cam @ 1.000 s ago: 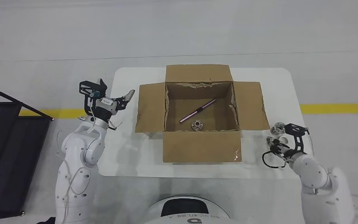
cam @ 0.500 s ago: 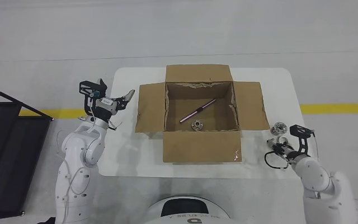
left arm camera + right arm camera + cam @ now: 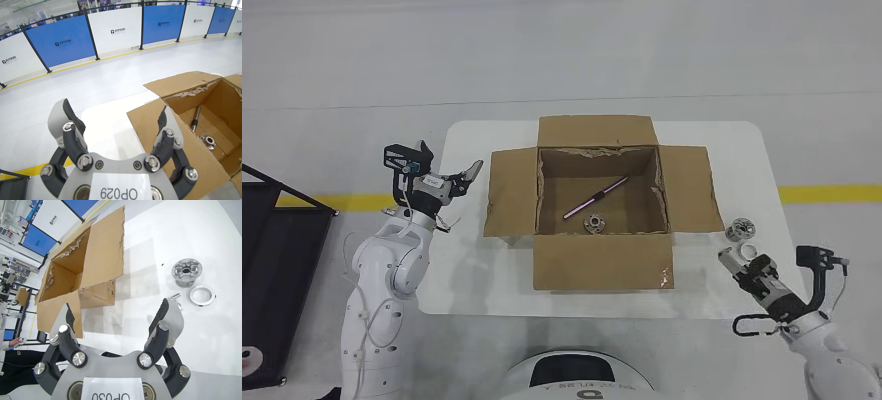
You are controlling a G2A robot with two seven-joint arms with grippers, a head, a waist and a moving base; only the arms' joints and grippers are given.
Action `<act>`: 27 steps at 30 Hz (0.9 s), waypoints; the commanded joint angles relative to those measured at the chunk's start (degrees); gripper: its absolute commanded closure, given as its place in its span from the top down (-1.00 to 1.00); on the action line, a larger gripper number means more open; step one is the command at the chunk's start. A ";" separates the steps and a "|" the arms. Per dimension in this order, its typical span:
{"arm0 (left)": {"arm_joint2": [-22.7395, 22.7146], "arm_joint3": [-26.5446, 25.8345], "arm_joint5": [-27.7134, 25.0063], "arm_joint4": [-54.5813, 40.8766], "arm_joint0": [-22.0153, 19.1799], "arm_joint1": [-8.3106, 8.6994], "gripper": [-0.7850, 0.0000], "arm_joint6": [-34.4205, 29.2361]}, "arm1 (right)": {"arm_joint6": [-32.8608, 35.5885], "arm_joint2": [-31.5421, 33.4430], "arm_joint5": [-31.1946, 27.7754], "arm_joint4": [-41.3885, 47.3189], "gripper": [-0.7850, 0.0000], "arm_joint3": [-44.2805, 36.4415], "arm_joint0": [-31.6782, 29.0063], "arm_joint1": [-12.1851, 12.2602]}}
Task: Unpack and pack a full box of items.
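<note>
Cardboard box point(image 3: 602, 262): 1 rod point(image 3: 595, 198), 1 flange point(image 3: 593, 222) | table point(image 3: 482, 270): 1 hub point(image 3: 187, 273), 1 ring point(image 3: 202, 295) | left gripper point(image 3: 115, 111), right gripper point(image 3: 116, 306) spread

We find open table point(image 3: 151, 247) ahead of the right gripper point(image 3: 116, 303); the box flap point(image 3: 105, 247) walls one side, a metal hub point(image 3: 187, 273) and ring point(image 3: 202, 294) the other.

Left arm point(image 3: 402, 262) jaws spread, empty; right arm point(image 3: 777, 292) likewise.
</note>
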 commanded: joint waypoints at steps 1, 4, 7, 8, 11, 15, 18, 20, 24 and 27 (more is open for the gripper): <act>0.00 0.00 0.00 0.00 0.00 0.00 1.00 0.00 | 0.03 -0.01 0.17 -0.15 1.00 0.02 0.11 0.01; 0.00 0.00 0.00 0.00 0.00 0.00 1.00 0.00 | 0.03 -0.01 0.17 -0.15 1.00 0.02 0.11 0.01; 0.00 0.00 0.00 0.00 0.00 0.00 1.00 0.00 | 0.03 -0.01 0.17 -0.15 1.00 0.02 0.11 0.01; 0.00 0.00 0.00 0.00 0.00 0.00 1.00 0.00 | 0.03 -0.01 0.17 -0.15 1.00 0.02 0.11 0.01; 0.00 0.00 0.00 0.00 0.00 0.00 1.00 0.00 | 2.06 -1.95 -2.42 13.54 1.00 -0.44 0.75 -0.17; 0.00 0.00 0.00 0.00 0.00 0.00 1.00 0.00 | 6.54 0.15 -6.33 14.25 1.00 -7.37 1.77 0.41; 0.00 0.00 0.00 0.00 0.00 0.00 1.00 0.00 | 9.90 -3.30 -5.98 10.63 1.00 -12.89 3.13 0.75; 0.00 0.00 0.00 0.00 0.00 0.00 1.00 0.00 | 11.83 -7.80 -6.98 7.55 1.00 -12.89 6.00 1.05; 0.00 0.00 0.00 0.00 0.00 0.00 1.00 0.00 | 12.31 -15.61 -3.57 2.06 1.00 -12.89 10.60 1.20; 0.00 0.00 0.00 0.00 0.00 0.00 1.00 0.00 | 12.31 -15.61 -3.57 2.06 1.00 -12.89 10.60 1.20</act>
